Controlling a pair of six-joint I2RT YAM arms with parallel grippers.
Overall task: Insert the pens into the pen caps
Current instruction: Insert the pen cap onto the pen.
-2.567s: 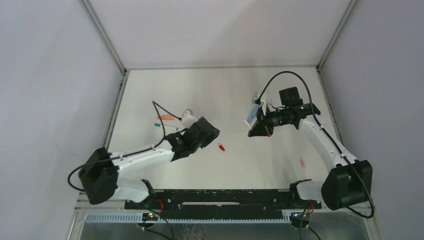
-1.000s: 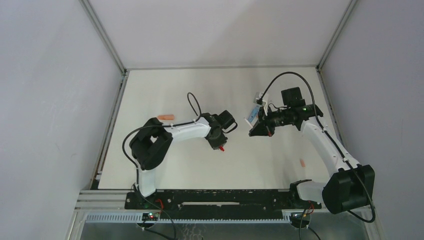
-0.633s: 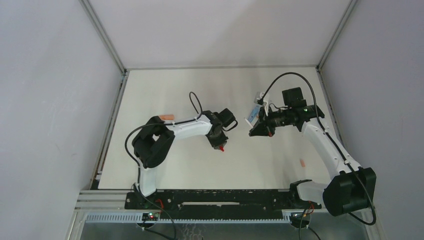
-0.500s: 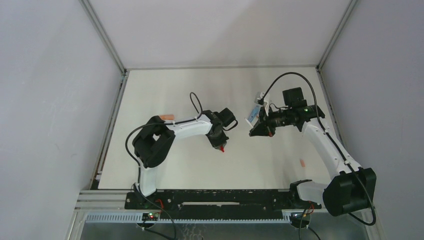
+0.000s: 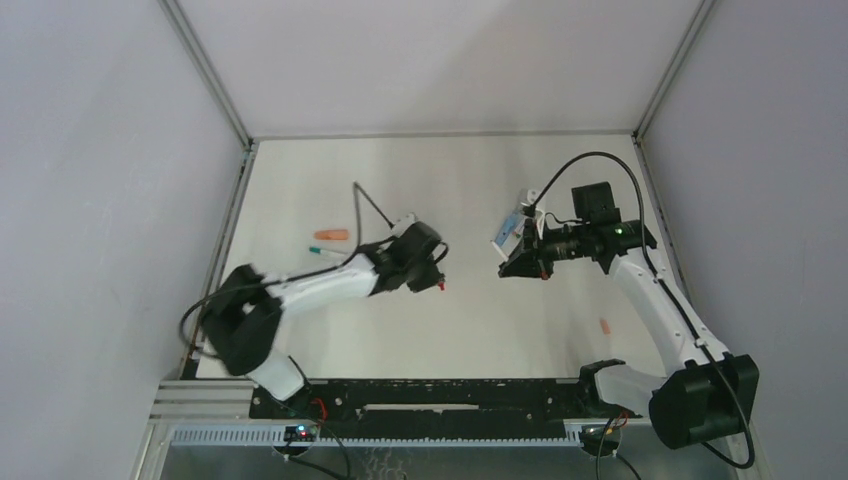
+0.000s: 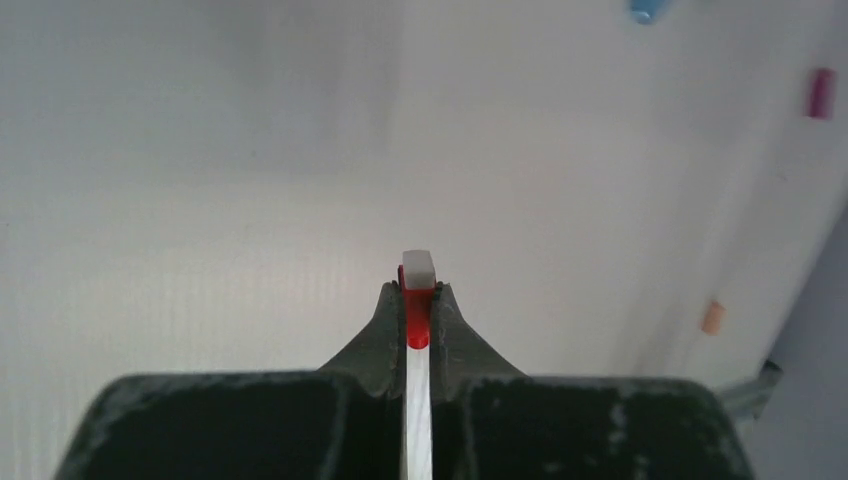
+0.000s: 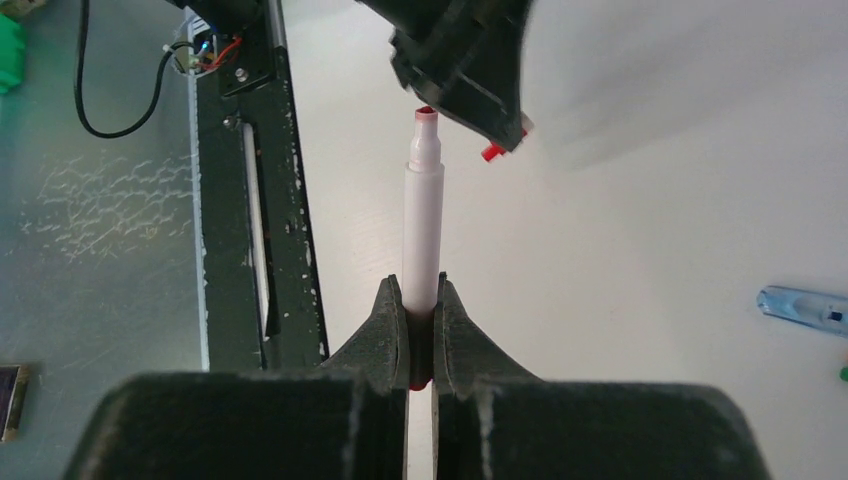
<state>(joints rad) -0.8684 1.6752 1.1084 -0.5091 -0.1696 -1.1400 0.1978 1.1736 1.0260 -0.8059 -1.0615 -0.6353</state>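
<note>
My left gripper (image 6: 418,290) is shut on a small red pen cap (image 6: 418,318) with a whitish end that sticks out past the fingertips. The top view shows that gripper (image 5: 437,279) at mid-table with the red cap (image 5: 441,286) at its tip. My right gripper (image 7: 421,285) is shut on the rear of a white pen (image 7: 422,230). Its red tip (image 7: 424,112) points at the left gripper (image 7: 470,60) and stops well short of the cap (image 7: 491,152). In the top view the right gripper (image 5: 507,267) faces left, a clear gap from the left one.
An orange cap (image 5: 331,236) and a teal-ended pen (image 5: 325,250) lie at the table's left. A salmon cap (image 5: 604,325) lies at the right. The left wrist view shows a blue cap (image 6: 647,10), a magenta cap (image 6: 820,93) and the salmon cap (image 6: 712,316). A light blue piece (image 7: 805,305) lies right of the pen.
My left gripper has shut on the red cap, raised it off the table and turned it toward the right gripper. The right arm has shifted slightly right with its pen.
</note>
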